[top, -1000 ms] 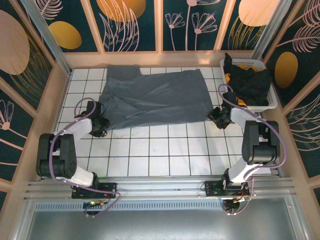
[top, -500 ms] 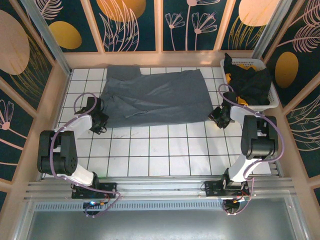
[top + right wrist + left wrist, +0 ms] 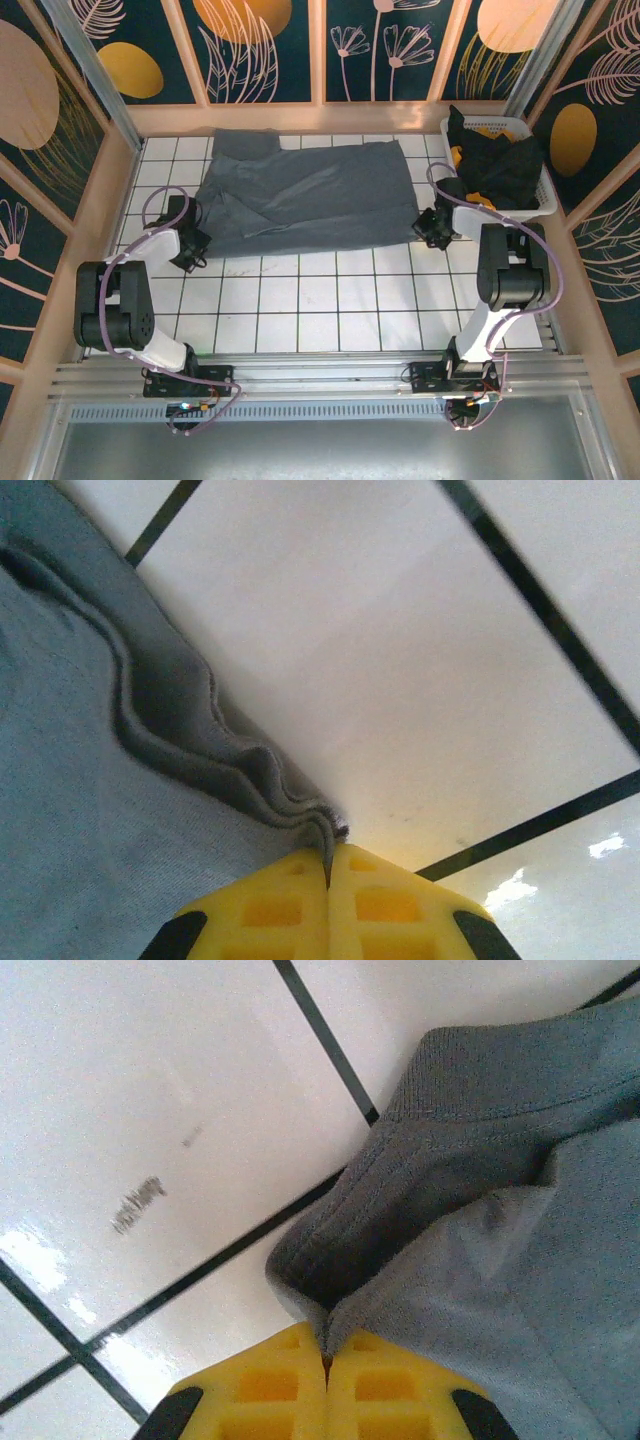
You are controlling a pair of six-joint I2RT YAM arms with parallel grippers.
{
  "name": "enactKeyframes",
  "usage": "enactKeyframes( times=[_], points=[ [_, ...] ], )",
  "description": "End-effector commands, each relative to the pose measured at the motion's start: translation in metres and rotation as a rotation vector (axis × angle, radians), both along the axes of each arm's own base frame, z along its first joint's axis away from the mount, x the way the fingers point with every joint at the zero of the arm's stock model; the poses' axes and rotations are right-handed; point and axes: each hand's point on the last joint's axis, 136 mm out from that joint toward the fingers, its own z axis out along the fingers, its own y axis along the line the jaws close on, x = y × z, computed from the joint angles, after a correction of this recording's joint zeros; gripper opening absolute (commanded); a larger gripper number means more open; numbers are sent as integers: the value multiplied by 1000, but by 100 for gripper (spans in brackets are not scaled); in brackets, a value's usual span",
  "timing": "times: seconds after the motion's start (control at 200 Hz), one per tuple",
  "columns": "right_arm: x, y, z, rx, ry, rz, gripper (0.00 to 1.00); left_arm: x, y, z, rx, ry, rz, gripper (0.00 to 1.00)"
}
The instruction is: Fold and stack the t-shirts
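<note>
A large slate grey-blue t-shirt (image 3: 305,195) lies spread across the far half of the tiled table. My left gripper (image 3: 197,240) is at its near left corner, and in the left wrist view the yellow pads (image 3: 290,1385) are shut on the shirt's hem (image 3: 345,1305). My right gripper (image 3: 428,224) is at the near right corner, its yellow fingers (image 3: 290,905) shut on the bunched hem (image 3: 300,815). A black t-shirt (image 3: 505,165) and a bit of orange-yellow cloth (image 3: 483,132) lie heaped in the white basket (image 3: 543,205).
The basket stands at the far right corner against the wooden frame. White tiles (image 3: 330,300) stretch bare between the shirt and the arm bases. Wooden rails (image 3: 90,230) border the table on the left, back and right.
Both grippers have closed on the grey-blue shirt's near corners. The near hem has stayed about where it was, and both arms have shifted only slightly.
</note>
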Motion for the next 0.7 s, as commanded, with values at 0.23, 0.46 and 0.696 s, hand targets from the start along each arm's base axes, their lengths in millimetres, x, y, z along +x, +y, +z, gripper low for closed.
enactKeyframes(
  times=[0.23, 0.46, 0.696],
  points=[
    [-99, -3, -6, -21, 203, -101, 0, -43, 22, 9, 104, 115, 31, 0],
    [-166, -2, -12, -10, 316, -55, 0, -86, 18, 3, 71, 148, 97, 0],
    [-191, -1, -25, 13, 352, -44, 0, -112, 18, -8, 68, 162, 144, 3]
  ],
)
